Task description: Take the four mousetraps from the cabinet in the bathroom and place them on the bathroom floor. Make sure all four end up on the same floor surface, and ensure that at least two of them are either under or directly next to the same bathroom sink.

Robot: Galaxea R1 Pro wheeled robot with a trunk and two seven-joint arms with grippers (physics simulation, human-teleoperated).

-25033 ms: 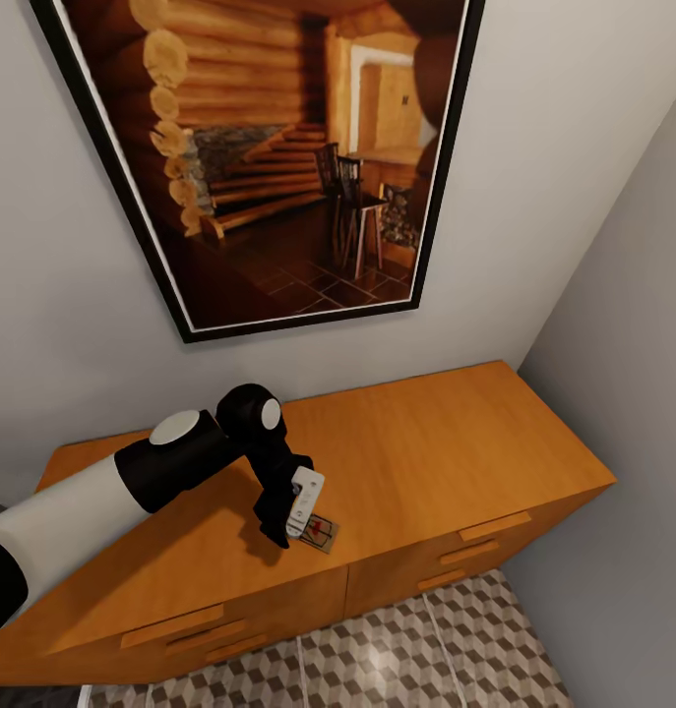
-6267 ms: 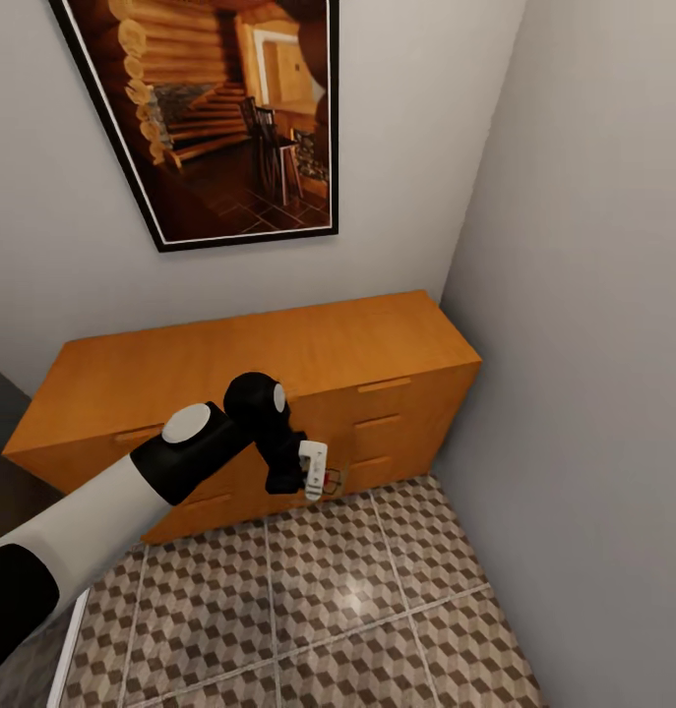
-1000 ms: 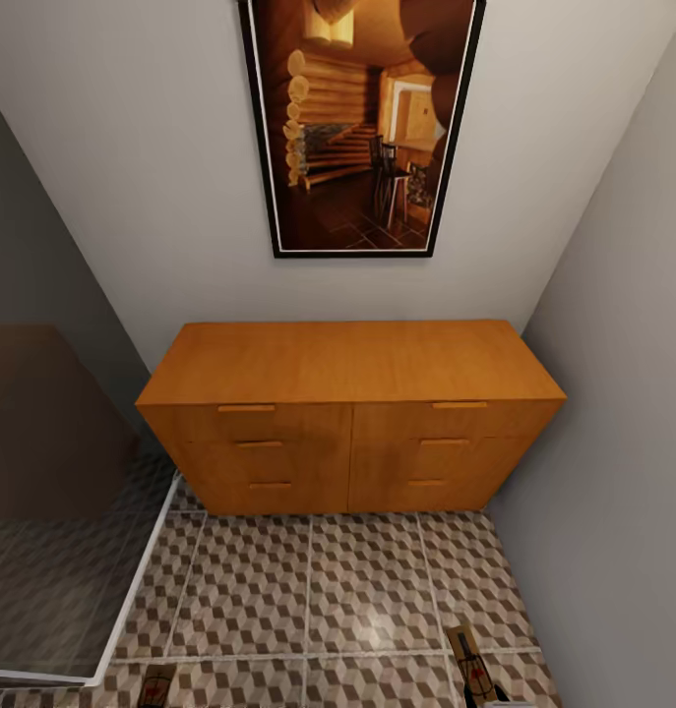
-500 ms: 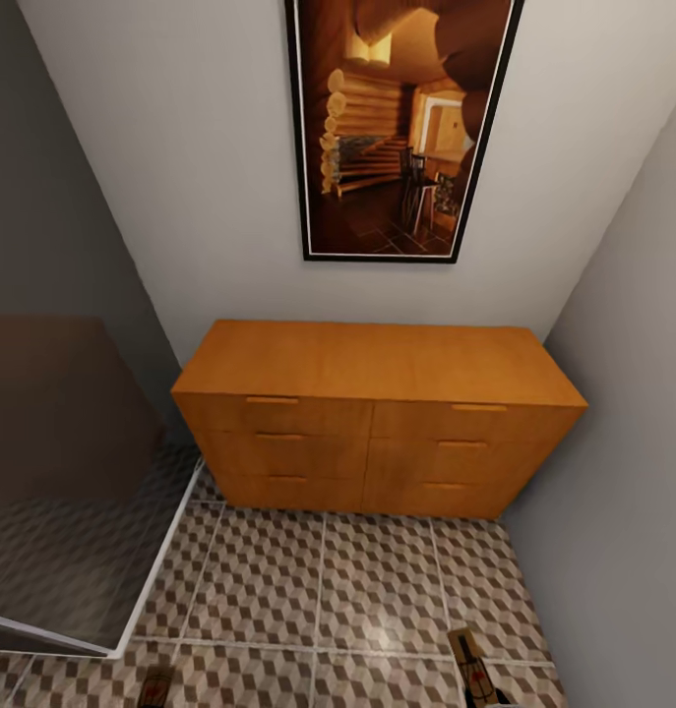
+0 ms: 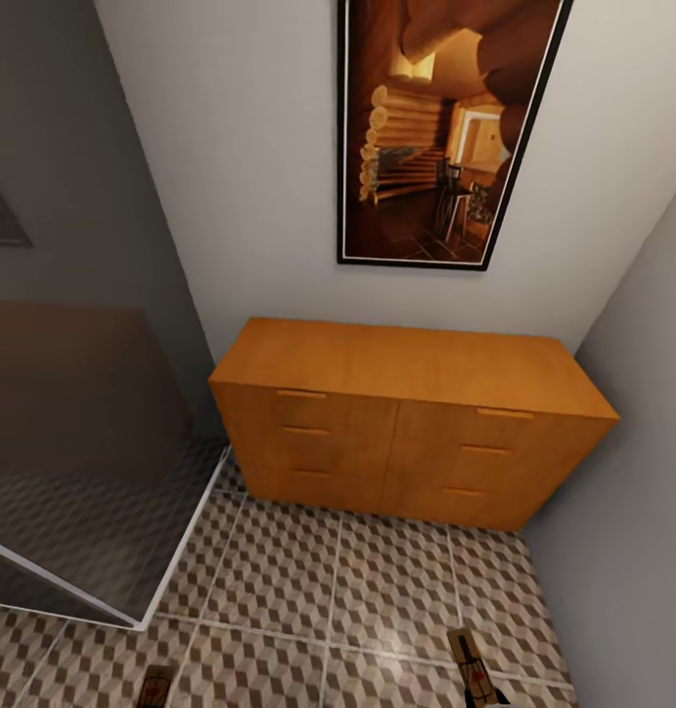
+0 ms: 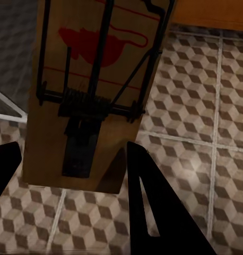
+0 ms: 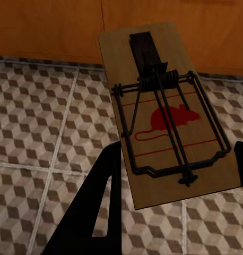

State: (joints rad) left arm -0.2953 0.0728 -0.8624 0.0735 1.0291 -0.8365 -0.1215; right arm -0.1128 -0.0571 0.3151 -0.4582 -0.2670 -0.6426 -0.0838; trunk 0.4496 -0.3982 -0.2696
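So the cabinet (image 5: 406, 423) sits against the back wall under a framed picture (image 5: 446, 133) of a log-cabin interior, all six drawers shut and its flat top bare. Everything else is easiest to place off that cabinet.

In front of it, on the near side of the bathroom floor (image 5: 377, 590), two mousetraps peek in at the bottom of the head view — one mousetrap (image 5: 471, 667) out in front of the cabinet's right column of drawers, and a second mousetrap (image 5: 156, 686) out past its left end. Both are cut off by the frame edge, so I can't tell from there whether they're lying on the tiles or being carried.

The wrist views answer that. In the left wrist view, the left gripper (image 6: 74, 159) has its dark fingers spread on either side of a trap board, spring and red mouse mark facing the camera, with the cube-pattern tiles behind it and a strip of the cabinet's orange wood at the far edge. It looks pinched between the fingers, though the contact points themselves are hard to make out. Same deal in the right wrist view: the right gripper (image 7: 180, 159) has one finger on each side of a trap, board tilted, and the cabinet front right behind it.

Left of the cabinet there's a glass panel (image 5: 92, 531) with a white frame, standing on the tiles.
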